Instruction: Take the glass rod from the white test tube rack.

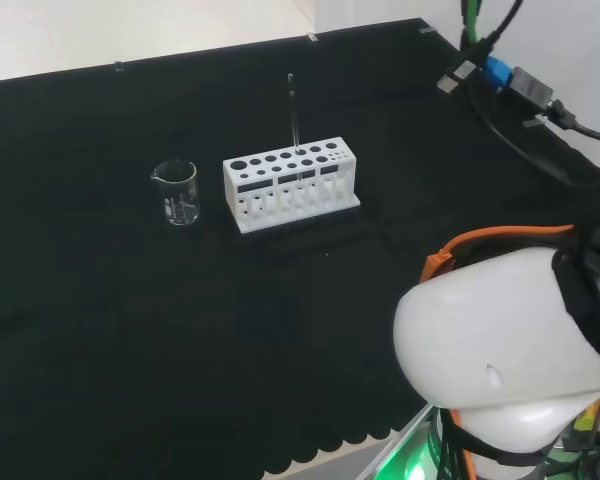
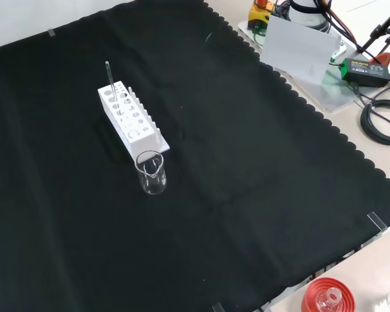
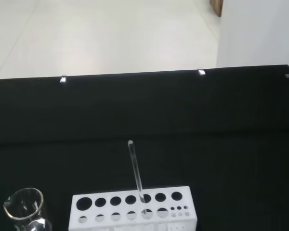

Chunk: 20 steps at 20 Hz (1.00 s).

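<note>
A white test tube rack [image 1: 290,180] with two rows of round holes stands on the black cloth near the bench's middle. A clear glass rod [image 1: 293,112] stands upright in one of its holes, rising well above the rack's top. In the front view the rack [image 2: 131,118] lies at the upper left with the rod [image 2: 109,78] near its far end. The wrist view looks at the rack [image 3: 135,208] from a distance, with the rod [image 3: 135,170] sticking up from a hole in its middle.
A small clear glass beaker [image 1: 177,192] stands just left of the rack in the head view and shows in front of it [image 2: 151,172] in the front view. The arm's white link [image 1: 500,340] fills the head view's lower right. A red ribbed stand [image 2: 325,298] sits off the cloth.
</note>
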Motion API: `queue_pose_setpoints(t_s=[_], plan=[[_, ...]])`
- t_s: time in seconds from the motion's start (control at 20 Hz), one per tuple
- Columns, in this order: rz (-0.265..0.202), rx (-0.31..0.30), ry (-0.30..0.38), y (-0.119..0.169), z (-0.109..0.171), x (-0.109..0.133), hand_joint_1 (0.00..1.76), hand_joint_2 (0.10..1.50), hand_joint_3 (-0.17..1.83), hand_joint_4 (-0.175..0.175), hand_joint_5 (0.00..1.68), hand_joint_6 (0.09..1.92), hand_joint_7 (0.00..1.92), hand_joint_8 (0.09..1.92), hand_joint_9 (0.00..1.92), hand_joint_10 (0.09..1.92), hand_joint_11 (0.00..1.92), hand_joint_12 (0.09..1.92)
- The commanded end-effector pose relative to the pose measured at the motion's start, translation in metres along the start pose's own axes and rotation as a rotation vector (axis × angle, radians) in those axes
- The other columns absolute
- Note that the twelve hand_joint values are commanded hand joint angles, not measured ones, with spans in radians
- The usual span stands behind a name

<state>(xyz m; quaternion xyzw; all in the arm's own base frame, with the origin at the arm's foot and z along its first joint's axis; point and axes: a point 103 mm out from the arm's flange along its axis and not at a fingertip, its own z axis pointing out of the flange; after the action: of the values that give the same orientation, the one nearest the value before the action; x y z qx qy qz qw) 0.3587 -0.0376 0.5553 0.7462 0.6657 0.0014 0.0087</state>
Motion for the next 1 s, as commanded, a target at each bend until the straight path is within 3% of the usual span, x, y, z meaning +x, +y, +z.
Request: queue_pose_setpoints(t_s=[0.05, 0.55, 1.0], plan=[[-0.042, -0.001, 0.003, 0.040, 0.006, 0.022, 0.63, 0.83, 0.43, 0.011, 0.30, 0.09, 0.10, 0.76, 0.26, 0.96, 0.08, 1.52], [-0.073, 0.051, -0.029, 0.079, 0.022, 0.044, 0.64, 0.80, 0.46, 0.008, 0.33, 0.09, 0.15, 0.78, 0.32, 0.96, 0.11, 1.52], [-0.088, 0.063, 0.024, 0.112, 0.047, 0.035, 0.65, 0.79, 0.48, 0.005, 0.34, 0.09, 0.17, 0.78, 0.35, 0.95, 0.13, 1.52]])
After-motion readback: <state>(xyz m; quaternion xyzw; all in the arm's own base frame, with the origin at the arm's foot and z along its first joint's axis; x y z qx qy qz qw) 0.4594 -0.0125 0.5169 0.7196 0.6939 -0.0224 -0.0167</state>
